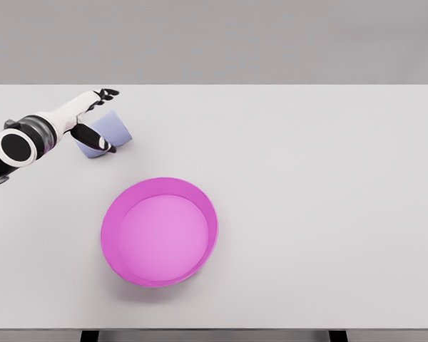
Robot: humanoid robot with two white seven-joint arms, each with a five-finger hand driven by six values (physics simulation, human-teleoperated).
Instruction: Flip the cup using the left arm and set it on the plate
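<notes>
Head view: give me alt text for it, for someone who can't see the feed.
The left hand reaches around a pale blue cup lying tilted at the far left of a white table, thumb and fingers on either side of it. A magenta plate with a raised rim sits empty nearer the camera, apart from the cup.

Matt pale-blue cup (108,132), smooth magenta plate (160,231) with soft sheen, matt grey table (307,199).

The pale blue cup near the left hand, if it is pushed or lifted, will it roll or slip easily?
The cup appears to lie tilted or on its side on the table, so a push could roll it in an arc. Its smooth surface may slip between the left hand's fingers. It looks rigid and probably light.
</notes>
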